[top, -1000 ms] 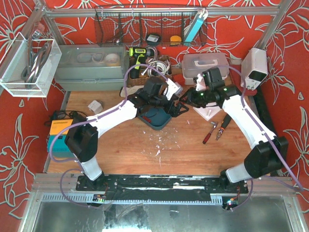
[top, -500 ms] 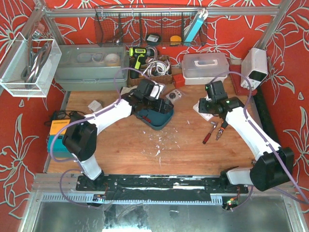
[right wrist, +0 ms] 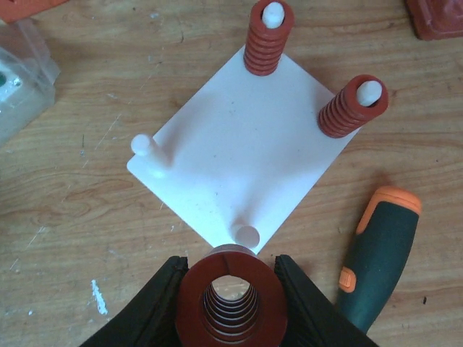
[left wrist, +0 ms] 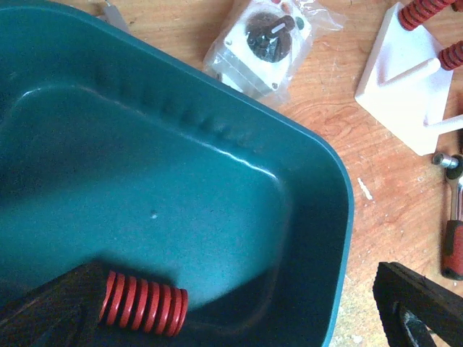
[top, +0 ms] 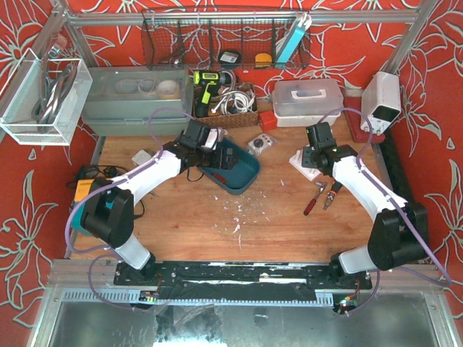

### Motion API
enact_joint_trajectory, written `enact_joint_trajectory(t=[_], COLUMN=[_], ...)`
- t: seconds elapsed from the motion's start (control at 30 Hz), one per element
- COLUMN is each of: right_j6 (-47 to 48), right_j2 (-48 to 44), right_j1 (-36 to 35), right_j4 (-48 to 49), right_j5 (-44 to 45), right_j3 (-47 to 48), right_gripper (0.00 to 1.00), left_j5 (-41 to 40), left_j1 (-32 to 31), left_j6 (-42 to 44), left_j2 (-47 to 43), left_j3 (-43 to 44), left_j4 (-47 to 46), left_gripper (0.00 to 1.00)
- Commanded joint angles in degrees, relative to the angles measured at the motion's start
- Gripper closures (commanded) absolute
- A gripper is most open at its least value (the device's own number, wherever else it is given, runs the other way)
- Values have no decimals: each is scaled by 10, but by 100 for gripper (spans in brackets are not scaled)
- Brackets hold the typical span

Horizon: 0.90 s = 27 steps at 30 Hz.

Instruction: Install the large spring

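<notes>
**Large spring poised at an empty peg**

The large spring [right wrist: 231,293] sits at the bottom centre of the right wrist view, clamped between the right fingers [right wrist: 148,314]. Its bore faces the bare peg [right wrist: 245,236] just above on the white plate [right wrist: 239,166] — likely lined up for seating. Over the teal tub [left wrist: 318,181], the left fingers [left wrist: 51,307] are spread apart, one beside another red spring [left wrist: 141,302].

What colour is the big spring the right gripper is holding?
Dark red. The large spring in the right gripper shows best in the right wrist view.
</notes>
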State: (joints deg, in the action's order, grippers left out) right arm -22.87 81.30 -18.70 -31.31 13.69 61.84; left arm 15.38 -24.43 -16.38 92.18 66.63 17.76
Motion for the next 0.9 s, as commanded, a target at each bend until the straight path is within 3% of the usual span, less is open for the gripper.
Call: enact_joint_trajectory(t=[0.0,0.87], right_j6=[-22,-71], right_j2=[0,35], right_j1=[14,48], right_j4=[35,127], right_j5=[31,-19], right_j3=[-12,-74], right_gripper=[100,100], left_j5=[7,7], left_j1=[0,1], left_j6=[0,-5], left_j2=[-8,8], left_j3=[12,22], left_j4=[-4,3], left_gripper=[0,0])
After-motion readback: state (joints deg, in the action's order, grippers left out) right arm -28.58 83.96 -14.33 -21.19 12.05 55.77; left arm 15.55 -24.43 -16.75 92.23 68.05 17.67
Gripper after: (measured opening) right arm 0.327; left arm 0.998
